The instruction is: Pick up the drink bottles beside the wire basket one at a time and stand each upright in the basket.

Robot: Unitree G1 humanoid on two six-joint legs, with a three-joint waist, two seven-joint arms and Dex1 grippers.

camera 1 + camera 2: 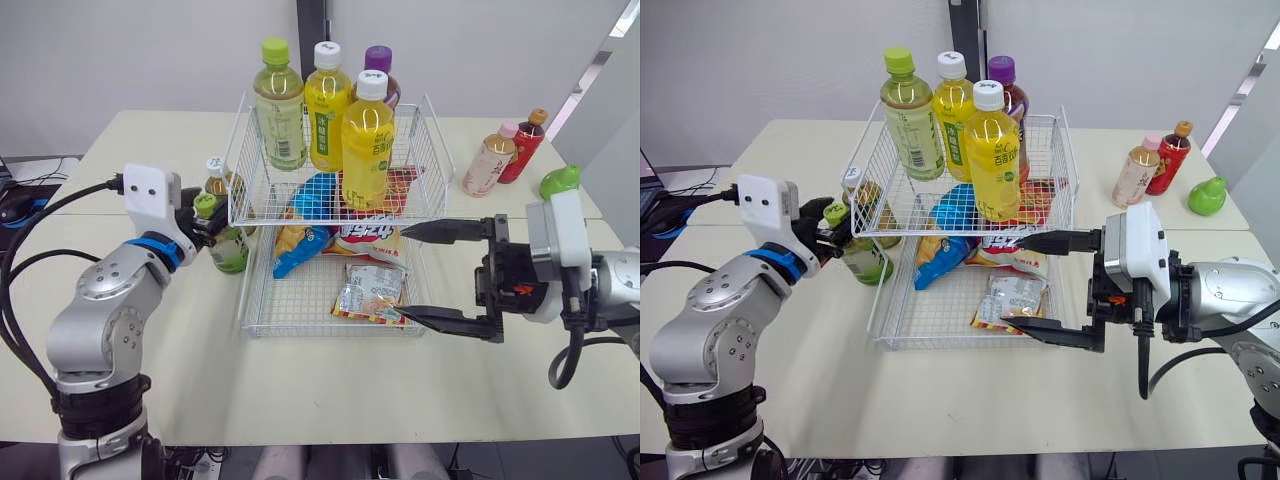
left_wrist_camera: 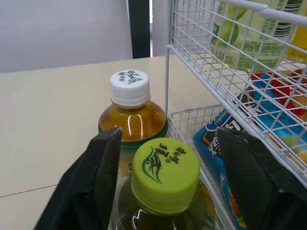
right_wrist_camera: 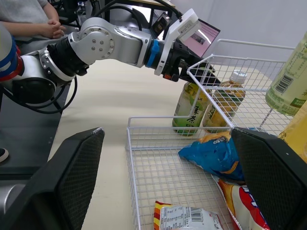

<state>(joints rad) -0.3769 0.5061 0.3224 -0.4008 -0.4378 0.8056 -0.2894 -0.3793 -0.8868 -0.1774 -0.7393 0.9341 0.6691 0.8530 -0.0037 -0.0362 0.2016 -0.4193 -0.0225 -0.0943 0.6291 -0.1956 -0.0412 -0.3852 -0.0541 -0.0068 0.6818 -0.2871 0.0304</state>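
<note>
- left wrist view: the left gripper is seen with its fingers spread to either side of the green-capped tea bottle. no firm hold is shown.
- the bottle is stood upright on the table, just beside the left wall of the wire basket.
- a white-capped tea bottle is stood just behind it and could be knocked over by an off-centre closing or a backward swing.
- the inner finger is near the wire wall, so the finger or bottle could be snagged on the upper rim during a lift.
- a pinch taken high on the tapering neck could let the bottle slip or tilt.
- four upright bottles crowd the upper tier and could be toppled at placement.
- the right gripper is held wide open at the lower tier, where the arms could be brought into collision.
- the bottle is of clear plastic, with a yellow-green printed cap, greenish tea and a green label.
</note>
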